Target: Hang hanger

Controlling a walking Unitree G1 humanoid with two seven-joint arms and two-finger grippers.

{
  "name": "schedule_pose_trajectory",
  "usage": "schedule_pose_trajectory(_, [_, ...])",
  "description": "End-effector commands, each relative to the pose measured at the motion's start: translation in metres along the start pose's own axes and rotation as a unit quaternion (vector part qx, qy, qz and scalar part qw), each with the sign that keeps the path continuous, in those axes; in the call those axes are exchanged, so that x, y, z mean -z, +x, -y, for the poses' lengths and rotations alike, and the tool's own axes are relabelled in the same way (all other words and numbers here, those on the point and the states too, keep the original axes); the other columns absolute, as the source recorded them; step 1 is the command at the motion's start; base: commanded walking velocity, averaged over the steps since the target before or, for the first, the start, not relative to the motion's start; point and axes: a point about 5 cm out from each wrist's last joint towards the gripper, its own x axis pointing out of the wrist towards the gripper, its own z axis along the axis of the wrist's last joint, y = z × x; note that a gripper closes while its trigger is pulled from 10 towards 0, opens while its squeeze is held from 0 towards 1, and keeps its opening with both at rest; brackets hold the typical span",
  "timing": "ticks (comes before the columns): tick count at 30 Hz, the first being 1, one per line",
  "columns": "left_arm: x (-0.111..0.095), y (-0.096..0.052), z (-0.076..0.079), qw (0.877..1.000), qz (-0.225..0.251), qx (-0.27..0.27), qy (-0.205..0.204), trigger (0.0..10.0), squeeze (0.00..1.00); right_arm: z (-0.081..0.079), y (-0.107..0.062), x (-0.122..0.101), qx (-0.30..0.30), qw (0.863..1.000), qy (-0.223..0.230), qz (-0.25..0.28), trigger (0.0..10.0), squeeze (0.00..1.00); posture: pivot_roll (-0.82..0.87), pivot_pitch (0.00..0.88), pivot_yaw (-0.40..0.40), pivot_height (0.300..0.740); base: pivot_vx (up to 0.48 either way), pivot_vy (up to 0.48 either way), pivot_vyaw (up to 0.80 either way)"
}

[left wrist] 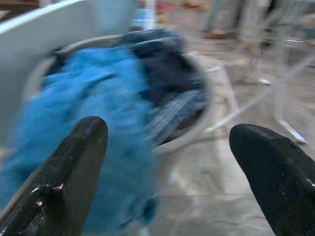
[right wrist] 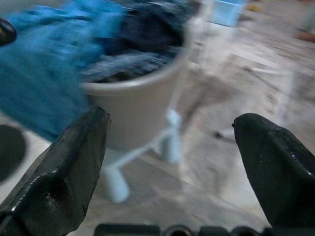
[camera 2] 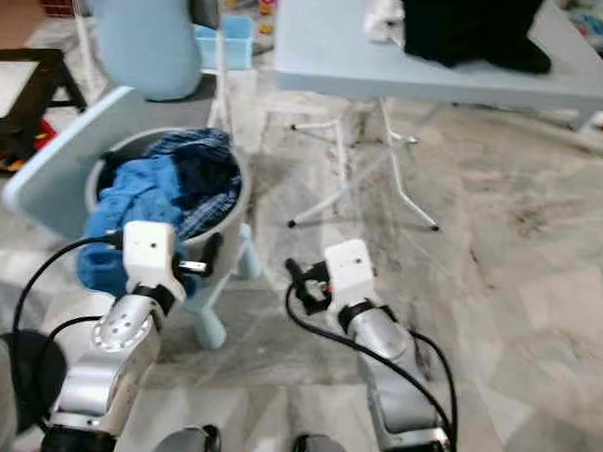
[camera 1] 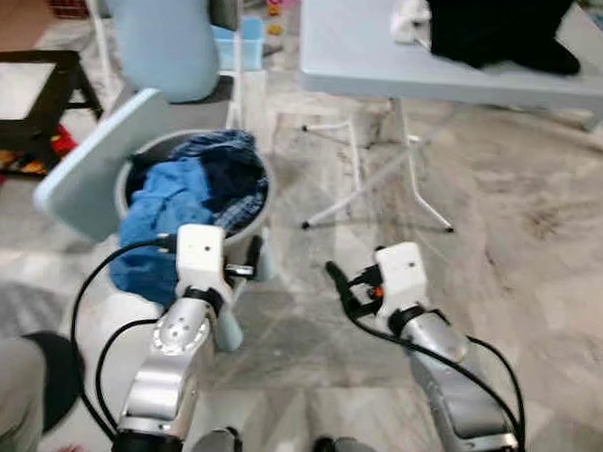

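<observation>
Approach step: left gripper (left wrist: 167, 172) and right gripper (right wrist: 172, 167) spread, empty, laundry basket (camera 1: 243, 235) ahead of fingertips; hanger unlocated, next find it.

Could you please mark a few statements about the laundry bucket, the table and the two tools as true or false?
1. The grey bucket holds blue clothes. True.
2. The left tool is shut on a hanger. False: its fingers stand wide apart with nothing between them.
3. A dark garment lies on the light blue table. True.
4. The bucket stands on top of the table. False: it stands on the floor, to the left of the table.
5. The right tool is open. True.
6. The blue clothes stay wholly inside the bucket. False: some spill over its rim.
</observation>
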Motion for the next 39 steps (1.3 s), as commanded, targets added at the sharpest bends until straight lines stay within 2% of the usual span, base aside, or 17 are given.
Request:
schedule_pose_trajectory(1, [0.0033,-0.0031,0.0061,1.000,-0.003,0.013,-0.009,10.0,0.00,0.0039,-0.0039,0.0016,0.007,1.000,0.000,0.000,10.0,0.00,-0.02,0.233,-0.044,0.740,0.000,0.000,0.80])
schedule_pose_trajectory(4, [0.0041,-0.0034,0.0064,1.000,-0.005,0.015,-0.010,10.0,0.00,0.0043,-0.0041,0.0021,0.006,1.000,0.000,-0.001,10.0,0.00,-0.02,0.236,-0.044,0.740,0.000,0.000,0.70])
schedule_pose_trajectory(16, [0.0045,-0.0034,0.0074,1.000,-0.004,0.022,-0.012,10.0,0.00,0.0030,-0.0051,0.0035,0.001,1.000,-0.003,-0.005,10.0,0.00,-0.02,0.239,-0.043,0.740,0.000,0.000,0.00])
schedule_pose_trajectory(39, [0.0057,-0.0048,0.0079,1.000,-0.006,0.023,-0.011,10.0,0.00,0.0008,-0.0031,0.0022,-0.004,1.000,-0.002,-0.002,10.0,0.00,-0.02,0.236,-0.048,0.740,0.347,0.000,0.00])
